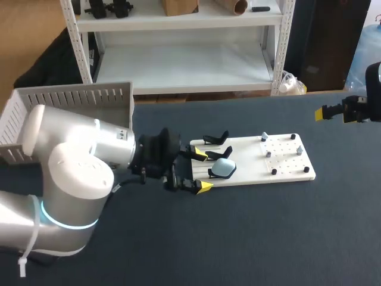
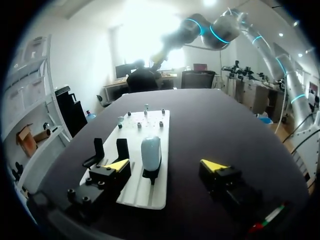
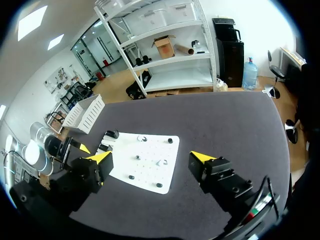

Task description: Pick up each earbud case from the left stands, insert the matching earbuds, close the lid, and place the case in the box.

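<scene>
Left fingers (image 2: pixel 116 165) apart: one case (image 2: pixel 151 154), three stands (image 2: pixel 95 152)

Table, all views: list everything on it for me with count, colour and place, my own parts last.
table: one, dark, under everything
board: one, white, mid-table
earbud case: one, pale blue, on a black stand at the board's left end
empty stands: two, black, on the board's left end, behind the case
pegs: several, black, on the board's right part
small pieces: a few, pale, among the pegs; likely earbuds, too small to count
box: one, white, slatted, at the table's rear left
left gripper: open, one finger on either side of the case, not touching it
right gripper: open, above the table's right side, away from the board
</scene>
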